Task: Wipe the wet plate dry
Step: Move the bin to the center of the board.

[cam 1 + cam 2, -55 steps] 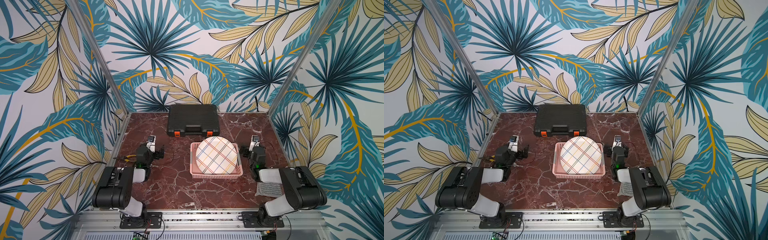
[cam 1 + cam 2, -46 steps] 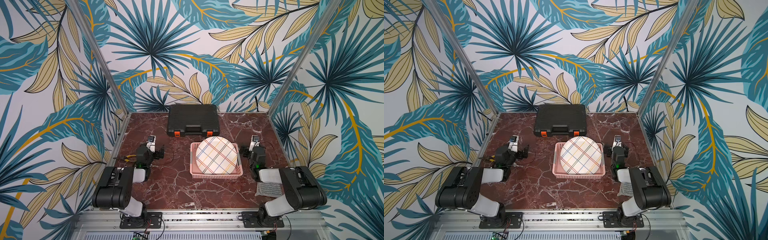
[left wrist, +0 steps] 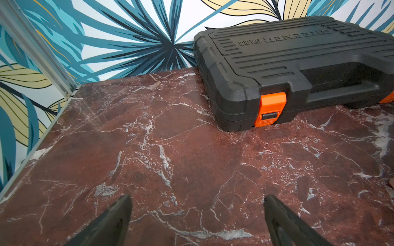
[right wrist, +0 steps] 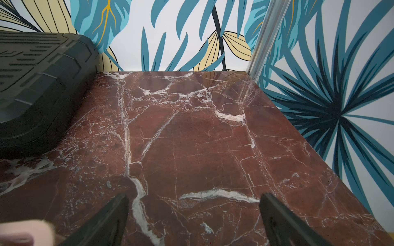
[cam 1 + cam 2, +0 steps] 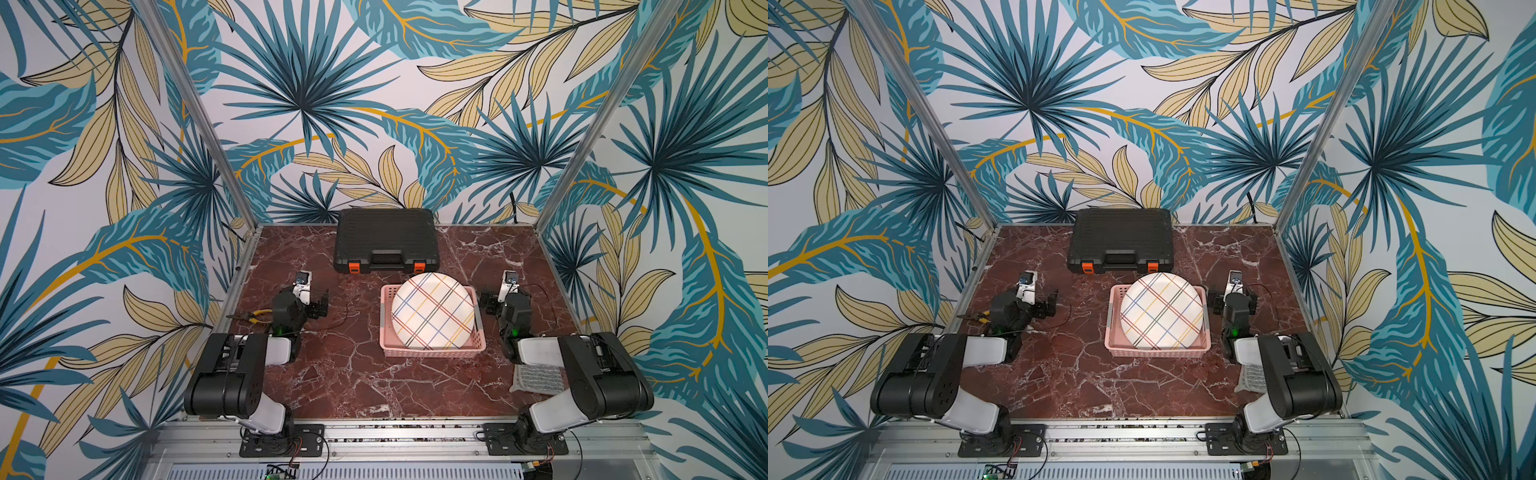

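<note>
The plate (image 5: 432, 316), white with coloured plaid lines, leans tilted inside a pink basket (image 5: 432, 354) right of the table's middle; both top views show it (image 5: 1160, 311). A grey striped cloth (image 5: 536, 380) lies at the front right, partly under the right arm. My left gripper (image 5: 318, 302) hangs above the table left of the basket, open and empty, with bare marble between its fingers (image 3: 197, 213). Just right of the basket, my right gripper (image 5: 490, 300) is also open and empty (image 4: 194, 210).
A black tool case (image 5: 386, 241) with orange latches lies shut at the back centre. Yellow-handled pliers (image 5: 253, 318) lie by the left edge, beside the left arm. Aluminium posts and patterned walls close in the marble table (image 5: 340, 374). A corner of the pink basket (image 4: 19, 232) shows in the right wrist view.
</note>
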Available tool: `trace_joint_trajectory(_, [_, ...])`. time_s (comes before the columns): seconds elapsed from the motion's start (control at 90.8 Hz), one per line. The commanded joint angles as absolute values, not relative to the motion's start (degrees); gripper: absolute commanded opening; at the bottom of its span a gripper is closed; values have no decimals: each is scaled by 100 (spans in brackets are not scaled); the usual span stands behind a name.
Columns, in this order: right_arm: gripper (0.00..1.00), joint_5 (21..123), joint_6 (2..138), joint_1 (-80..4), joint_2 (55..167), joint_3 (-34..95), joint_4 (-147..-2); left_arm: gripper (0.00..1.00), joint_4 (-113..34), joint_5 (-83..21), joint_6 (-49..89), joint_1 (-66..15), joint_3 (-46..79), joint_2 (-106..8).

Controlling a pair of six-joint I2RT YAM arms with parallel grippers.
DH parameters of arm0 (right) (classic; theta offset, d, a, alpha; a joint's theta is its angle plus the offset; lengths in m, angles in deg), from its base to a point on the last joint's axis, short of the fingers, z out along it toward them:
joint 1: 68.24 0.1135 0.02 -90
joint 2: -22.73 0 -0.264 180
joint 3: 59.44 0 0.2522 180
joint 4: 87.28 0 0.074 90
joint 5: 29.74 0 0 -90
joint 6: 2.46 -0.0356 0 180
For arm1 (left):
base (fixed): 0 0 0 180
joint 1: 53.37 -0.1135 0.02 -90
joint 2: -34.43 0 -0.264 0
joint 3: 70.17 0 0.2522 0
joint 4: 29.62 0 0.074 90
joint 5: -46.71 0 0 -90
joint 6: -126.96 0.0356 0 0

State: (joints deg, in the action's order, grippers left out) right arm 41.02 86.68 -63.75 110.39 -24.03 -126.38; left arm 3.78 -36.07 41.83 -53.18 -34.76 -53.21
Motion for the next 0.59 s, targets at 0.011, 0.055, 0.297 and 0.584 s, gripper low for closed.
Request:
trace_joint_trajectory(0.011, [100,4134,8627,-6367,10978,-2404,-12674,100,473,-3635,4167,-5298,-3373,-5235])
trace_joint_trajectory(0.055, [100,4137,8631,-6362,10983,-2402,-12674,100,474,-3639,4171,-5299,-3374,-5233])
trace_joint_trajectory(0.297, [100,3920,8757,-6237,10463,-2335,-12177,100,140,-3532,4174,-5319,-3282,-4804])
trace_joint_trajectory(0.584, [100,3090,5063,-6191,8643,-729,-6629,100,-6120,-2765,4864,-5286,-647,-3471])
